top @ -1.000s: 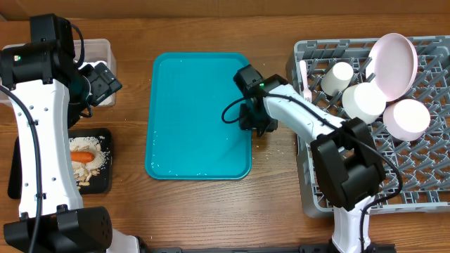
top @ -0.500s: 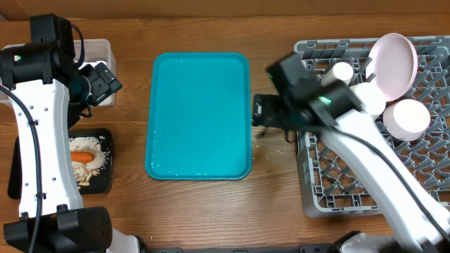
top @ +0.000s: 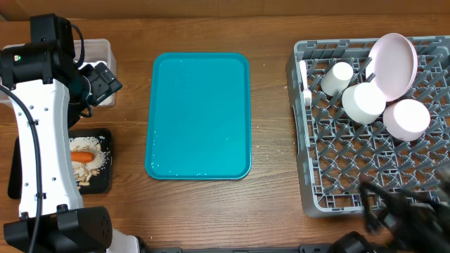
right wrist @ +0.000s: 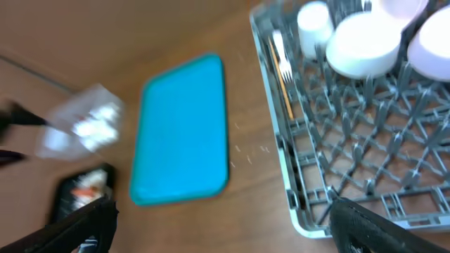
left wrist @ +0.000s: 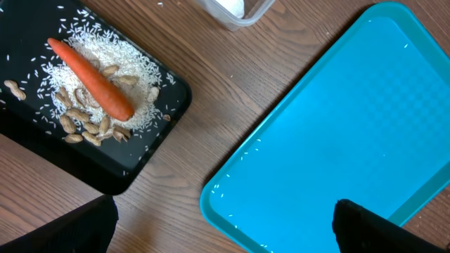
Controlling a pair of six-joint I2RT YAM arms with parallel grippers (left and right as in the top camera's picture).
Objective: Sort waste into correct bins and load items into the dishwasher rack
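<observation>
- Checking from overhead: the dishwasher rack [top: 299,140] carries the plate [top: 394,63], the cup [top: 337,75], one bowl [top: 363,102], a second bowl [top: 406,118] and the fork [top: 304,84]. All are propped among the pegs, which I judge is to keep them from sliding.
- The carrot [top: 84,157] lies in the black tray [top: 107,184], with the clear tub [top: 105,48] just behind it. The teal tray [top: 200,116] lies bare between bins and rack, so the task looks all but finished.
- The left arm stands at the left edge, with the left pincer [top: 102,83] beside the tub. The right arm [top: 404,211] is a dark blur at the lower right, and its pose is not legible here.
- Left wrist view: the left pincer [left wrist: 223,204] is spread wide with nothing between its fingers. It looks down at the wooden surface [left wrist: 176,49] between the teal tray and the black tray, where the carrot rests on the beige food scraps [left wrist: 77,119].
- Right wrist view: the right pincer [right wrist: 223,204] gapes fully and holds nothing. It is raised well clear, and the camera takes in the rack, the fork at its left edge and the teal tray. I judge this to be the arm drawing back.
</observation>
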